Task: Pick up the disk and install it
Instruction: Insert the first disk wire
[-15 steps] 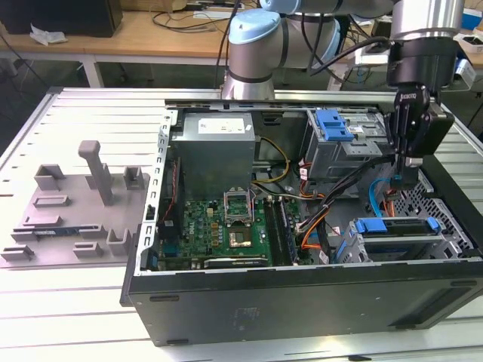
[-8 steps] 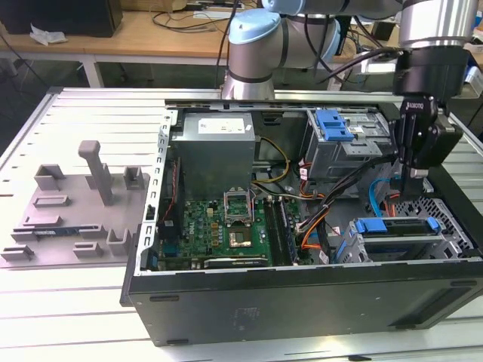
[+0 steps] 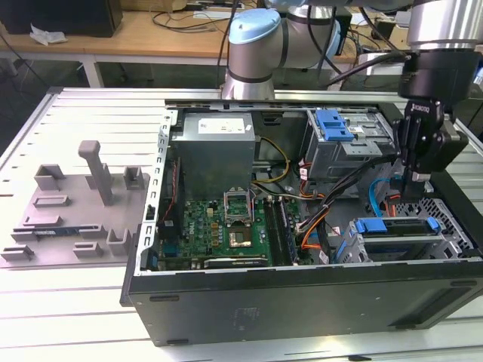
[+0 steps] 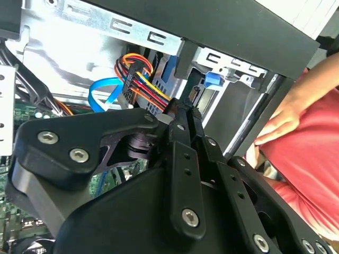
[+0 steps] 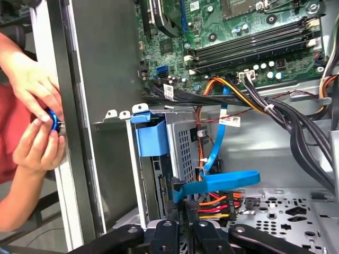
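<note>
- Because the computer case [image 3: 302, 302] lay on its side with its lid off, the arm could reach in from above.
- The disk [image 3: 396, 225] stood on edge inside a metal drive cage [image 5: 183, 148], in the corner of the case at the exterior view's right. I think it was in its place, or very nearly.
- The gripper [image 3: 417, 179] hung just above the end of the disk where the wires were. Its two black fingers [image 4: 183, 132] were nearly closed, with what looked like a small black cable plug between them.
- A blue flat cable [image 5: 228, 182] curled close to the fingertips, beside a bunch of red, yellow and orange wires [image 4: 143, 79]. They probably hung loose there so they could reach the disk.
- One hand [image 5: 32, 87] and another hand [image 5: 37, 151] of a person pinched a small round blue thing at the case's outer wall. I could not tell what it was.
- The cage was grey metal full of little holes. The disk's frame was smooth blue plastic. The table [image 3: 75, 302] was ribbed metal.
</note>
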Available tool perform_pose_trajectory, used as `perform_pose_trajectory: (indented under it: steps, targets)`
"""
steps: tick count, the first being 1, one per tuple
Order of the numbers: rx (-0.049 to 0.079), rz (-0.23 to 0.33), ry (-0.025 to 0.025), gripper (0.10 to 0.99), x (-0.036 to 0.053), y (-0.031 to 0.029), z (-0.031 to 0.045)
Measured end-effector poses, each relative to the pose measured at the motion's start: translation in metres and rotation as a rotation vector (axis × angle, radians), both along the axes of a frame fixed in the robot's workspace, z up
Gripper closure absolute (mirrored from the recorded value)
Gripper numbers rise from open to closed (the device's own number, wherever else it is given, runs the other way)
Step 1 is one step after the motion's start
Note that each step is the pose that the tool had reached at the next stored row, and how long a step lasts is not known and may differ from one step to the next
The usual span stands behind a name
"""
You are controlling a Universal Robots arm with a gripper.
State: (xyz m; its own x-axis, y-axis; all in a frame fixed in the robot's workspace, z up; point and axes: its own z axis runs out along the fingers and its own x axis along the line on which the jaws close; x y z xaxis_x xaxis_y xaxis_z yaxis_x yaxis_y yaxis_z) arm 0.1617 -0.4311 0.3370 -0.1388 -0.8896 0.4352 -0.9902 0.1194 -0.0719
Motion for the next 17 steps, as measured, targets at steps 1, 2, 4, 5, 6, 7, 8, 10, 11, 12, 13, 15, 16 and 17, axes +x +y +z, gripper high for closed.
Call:
perform_pose_trajectory:
  steps: [1,2,4,5,6,7,8,10,11,12,13,15,16,17]
  targets:
    - [0.010,0.000,-0.0002,0.922,0.0000,-0.0016,0.0007]
    - [0.022,0.000,-0.0004,0.922,0.0000,-0.0036,0.0017]
    - [0.047,0.000,-0.0007,0.922,0.0000,-0.0077,0.0037]
    - [0.056,0.000,-0.0008,0.922,0.0000,-0.0093,0.0046]
    - [0.064,0.000,-0.0009,0.922,0.0000,-0.0109,0.0054]
    - [0.077,0.000,-0.0009,0.922,0.0000,-0.0131,0.0066]
    - [0.085,0.000,-0.0010,0.922,0.0000,-0.0146,0.0075]
    - [0.102,0.000,-0.0012,0.922,0.0000,-0.0189,0.0101]
    - [0.112,0.000,-0.0011,0.922,0.0000,-0.0216,0.0113]
    - [0.118,0.000,-0.0012,0.922,0.0000,-0.0234,0.0121]
    - [0.127,0.000,-0.0012,0.922,0.0000,-0.0257,0.0128]
    - [0.149,0.000,-0.0012,0.922,0.0000,-0.0299,0.0133]
    - [0.165,0.000,-0.0013,0.922,0.0000,-0.0320,0.0134]
    - [0.178,0.000,-0.0013,0.922,0.0000,-0.0337,0.0134]
